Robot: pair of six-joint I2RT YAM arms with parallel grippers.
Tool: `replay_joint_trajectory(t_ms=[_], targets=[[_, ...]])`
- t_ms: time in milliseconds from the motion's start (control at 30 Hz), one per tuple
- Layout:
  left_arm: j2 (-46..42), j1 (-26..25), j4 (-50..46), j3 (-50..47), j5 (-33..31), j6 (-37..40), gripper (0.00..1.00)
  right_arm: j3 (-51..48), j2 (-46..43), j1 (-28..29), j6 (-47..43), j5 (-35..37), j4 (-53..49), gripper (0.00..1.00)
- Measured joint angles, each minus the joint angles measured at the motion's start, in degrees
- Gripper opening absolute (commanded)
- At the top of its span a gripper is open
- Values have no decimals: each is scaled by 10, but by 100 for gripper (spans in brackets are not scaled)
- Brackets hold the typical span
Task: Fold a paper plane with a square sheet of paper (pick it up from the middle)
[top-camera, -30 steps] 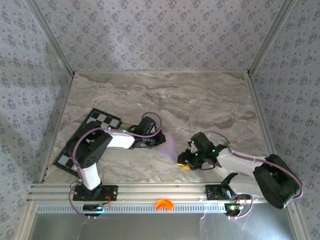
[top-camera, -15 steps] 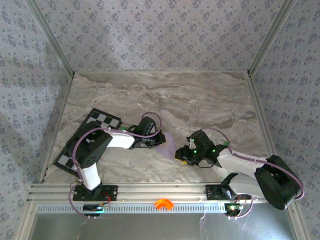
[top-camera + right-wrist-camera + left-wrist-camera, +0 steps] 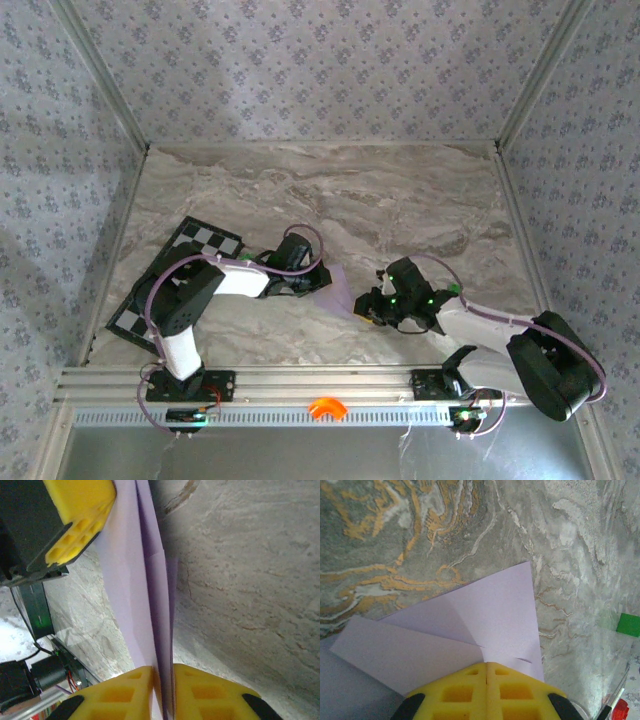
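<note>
while clamped in the left jaw, the right jaw still closing on it, paper (image 3: 495,610) bridges them.

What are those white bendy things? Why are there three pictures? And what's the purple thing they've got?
Those are two robot arms, bolted at the near edge of a marble table. Each arm ends in a gripper, which is like a hand with two yellow fingers.

The big picture comes from a camera up above, looking down. The other two come from a small camera on each wrist, so you see the fingers up close.

The purple thing is a sheet of lilac paper, already partly folded, with creases in it. The left gripper is pinched shut on one end. The right gripper is still closing on the other end. So the paper is between the two.

Also on the table are a black-and-white checkered board, under the left arm, and a tiny green block.
</note>
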Motion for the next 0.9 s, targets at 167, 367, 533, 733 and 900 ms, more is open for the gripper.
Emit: replay_joint_trajectory(t_ms=[167,367,533,733,900], targets=[[-1,2,0,0,0,-1,8,-4,0,-2,-8,-8,6,6],[-25,7,-6,-7,0,-5,20,-27,-30,-5,-42,-10,14,2],[-85,9,-10,-18,-5,-4,26,-35,-85,-3,-104,3,13,0],[-196,9,-24,-45,-43,3,30,-49,-188,12,-197,57,12,0],[-287,9,-63,-70,-85,14,32,-58,-258,30,-259,121,4,0]])
